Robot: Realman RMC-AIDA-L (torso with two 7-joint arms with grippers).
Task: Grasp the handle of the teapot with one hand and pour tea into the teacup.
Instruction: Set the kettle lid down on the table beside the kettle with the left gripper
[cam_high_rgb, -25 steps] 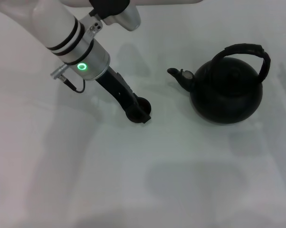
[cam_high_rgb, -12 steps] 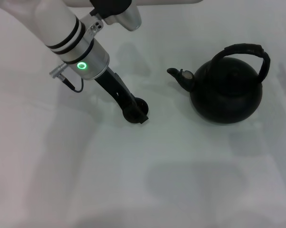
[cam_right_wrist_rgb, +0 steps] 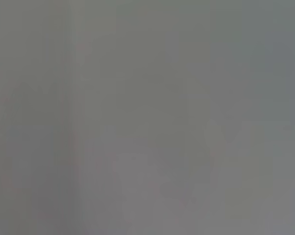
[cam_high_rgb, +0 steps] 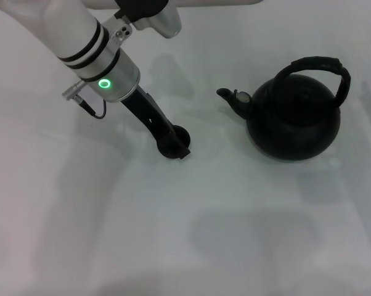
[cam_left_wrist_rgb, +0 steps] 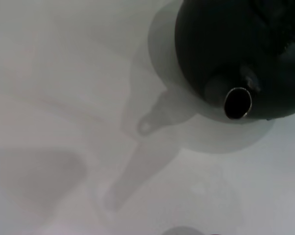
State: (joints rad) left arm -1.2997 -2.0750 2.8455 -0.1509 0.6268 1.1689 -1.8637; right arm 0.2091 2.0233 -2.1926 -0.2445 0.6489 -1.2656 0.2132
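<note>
Nearest on the white table [cam_high_rgb: 173,234], the left gripper [cam_high_rgb: 176,147] is holding the teacup [cam_high_rgb: 178,137]. Its dark fingers are blending with the cup, so the clench is a judgement, resting on this: over the last second arm and cup have been sliding together a little toward the robot's left and farther away, widening the gap to the teapot [cam_high_rgb: 294,123]. That means the cup is being repositioned and pouring is not yet starting.

Farther back and to the right, the teapot is standing upright on the table, well apart from the cup and unmoved. Its spout [cam_high_rgb: 232,98] is pointing toward the robot's left, roughly at the cup, and the spout-to-body axis is running left to right. The handle [cam_high_rgb: 315,61] is arching over the top along nearly that same line, ungrasped. No tea is showing. The right gripper is staying out of sight, so its state cannot be told.
</note>
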